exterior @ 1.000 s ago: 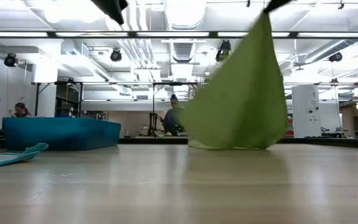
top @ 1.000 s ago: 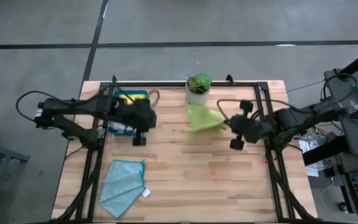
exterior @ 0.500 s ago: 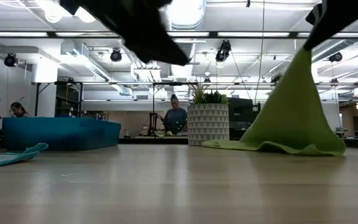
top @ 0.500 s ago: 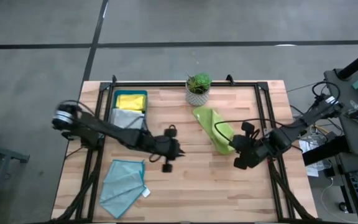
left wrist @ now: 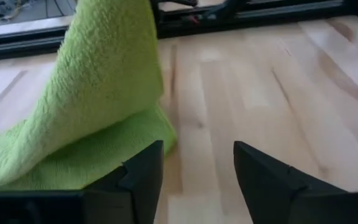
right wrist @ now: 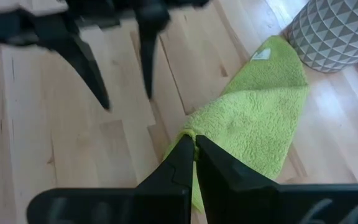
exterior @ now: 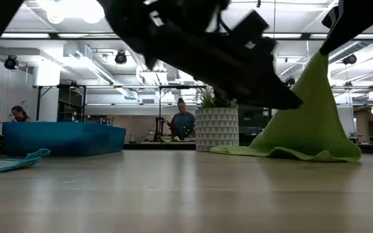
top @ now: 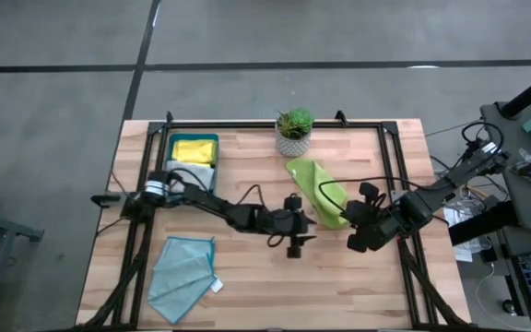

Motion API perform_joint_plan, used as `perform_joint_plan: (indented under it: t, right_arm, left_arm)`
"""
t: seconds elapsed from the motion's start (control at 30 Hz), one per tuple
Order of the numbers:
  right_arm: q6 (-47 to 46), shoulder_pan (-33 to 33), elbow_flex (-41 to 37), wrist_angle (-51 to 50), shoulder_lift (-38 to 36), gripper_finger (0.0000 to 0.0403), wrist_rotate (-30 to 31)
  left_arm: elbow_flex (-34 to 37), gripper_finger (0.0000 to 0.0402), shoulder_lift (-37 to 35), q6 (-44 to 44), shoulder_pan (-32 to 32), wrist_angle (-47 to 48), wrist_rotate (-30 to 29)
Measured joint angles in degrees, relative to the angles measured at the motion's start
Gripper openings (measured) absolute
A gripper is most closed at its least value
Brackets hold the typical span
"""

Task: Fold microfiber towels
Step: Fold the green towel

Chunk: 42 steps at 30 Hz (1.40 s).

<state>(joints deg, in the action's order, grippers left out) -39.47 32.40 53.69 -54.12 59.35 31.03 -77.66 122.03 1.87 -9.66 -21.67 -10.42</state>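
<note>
Lime towel — one corner lifted off table

- I see a light wooden table with a black frame around its edges.
- A dark teal tray sits at the far left corner.
- A potted plant stands at the far edge, near the middle.
- The lime green towel lies partly on the boards just beside the pot.
- The light teal towel lies at the near left.

High view straight down over whole table; low view level at tabletop, facing room; wrist views close on green towel, shared by all.
</note>
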Motion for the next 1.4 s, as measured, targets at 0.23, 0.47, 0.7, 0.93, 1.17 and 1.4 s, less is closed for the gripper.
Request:
perform_joint_plan:
  t: [0.23,0.47,0.7,0.93,1.17,1.4]
  right_arm:
    - [-0.3,0.0,0.0,0.0,0.0,0.0008,0.0]
    - [-0.4,0.0,-0.2,0.0,0.0,0.0008,0.0]
    - [-0.6,0.0,-0.2,0.0,0.0,0.0008,0.0]
    - [-0.5,0.0,-0.2,0.0,0.0,0.0008,0.1]
    - [-0.5,0.0,-0.2,0.0,0.0,0.0008,0.1]
    - [-0.4,0.0,-0.2,0.0,0.0,0.0008,0.1]
  left_arm:
    - [-5.7,0.018,5.8,0.0,2.6,0.1,0.8]
    - [-11.3,0.018,11.8,-0.1,3.1,-0.8,2.5]
    - [-17.4,0.0175,17.2,0.0,2.9,-0.3,1.7]
    - [-17.5,0.0138,17.6,0.0,3.4,-0.3,3.2]
    - [-17.4,0.0102,17.6,0.0,3.6,-0.3,4.0]
    - [-17.3,0.009,17.6,0.0,3.7,-0.4,4.1]
